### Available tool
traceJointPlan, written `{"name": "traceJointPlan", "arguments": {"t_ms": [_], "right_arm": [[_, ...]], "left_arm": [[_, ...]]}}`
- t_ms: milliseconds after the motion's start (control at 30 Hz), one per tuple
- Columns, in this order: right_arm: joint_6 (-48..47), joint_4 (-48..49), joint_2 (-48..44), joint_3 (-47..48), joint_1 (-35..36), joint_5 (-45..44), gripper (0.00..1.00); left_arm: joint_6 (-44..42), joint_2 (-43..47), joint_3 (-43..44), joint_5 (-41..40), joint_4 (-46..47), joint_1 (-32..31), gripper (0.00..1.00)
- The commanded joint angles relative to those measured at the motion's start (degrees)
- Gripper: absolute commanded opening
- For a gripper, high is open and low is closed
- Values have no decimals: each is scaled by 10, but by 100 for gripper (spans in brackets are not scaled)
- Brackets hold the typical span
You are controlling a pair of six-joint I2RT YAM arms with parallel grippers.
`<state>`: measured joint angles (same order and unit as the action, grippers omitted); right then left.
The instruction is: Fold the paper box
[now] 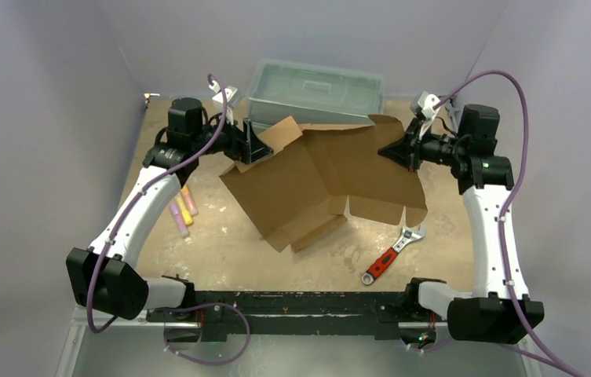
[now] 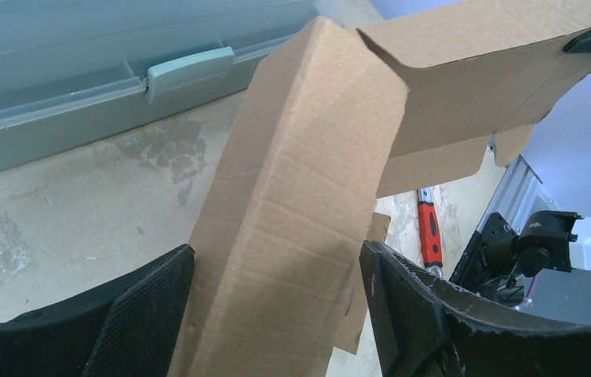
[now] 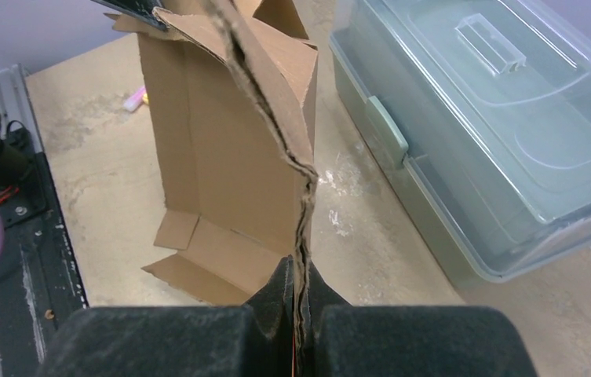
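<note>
while the paper box (image 1: pixel 315 184) stands half open between the two arms, over the middle of the worktop (image 1: pixel 213 236) and just in front of the grey-green toolbox (image 1: pixel 315 90), treat this step as turning one side wall up on its crease. your right jaws are pinched tight on the raw edge of the far panel, so use them as the anchor and do not let them tug. your left jaws stand wide with a narrow creased panel between the pads (image 2: pixel 147 314); whether they actually press its edges cannot be told. swing the left wrist about the fold line rather than pushing across it, or the corrugated board may buckle. the lower flaps look to rest on the worktop, so mind they do not snag, and stay clear of the red-handled wrench (image 1: pixel 390 255).
</note>
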<state>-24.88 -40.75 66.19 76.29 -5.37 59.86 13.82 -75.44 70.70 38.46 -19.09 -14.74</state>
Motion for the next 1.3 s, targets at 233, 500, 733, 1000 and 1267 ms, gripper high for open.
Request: {"name": "traceJointPlan", "arguments": {"t_ms": [233,500,733,1000,1267], "right_arm": [[44,45,-19,30,28,-112,0],[67,89,-56,-35,27,-157,0],[87,119,-74,-81,10,-134,0],[98,124,-80,-93,0,-112,0],[108,130,-78,-99,-9,-107,0]], "left_arm": [[-10,4,45,-36,-14,-13,78],[74,191,-46,-232,13,41,89],[215,380,-270,-271,64,41,90],[370,377,-469,-184,299,38,69],[353,324,-483,-197,366,-29,65]]}}
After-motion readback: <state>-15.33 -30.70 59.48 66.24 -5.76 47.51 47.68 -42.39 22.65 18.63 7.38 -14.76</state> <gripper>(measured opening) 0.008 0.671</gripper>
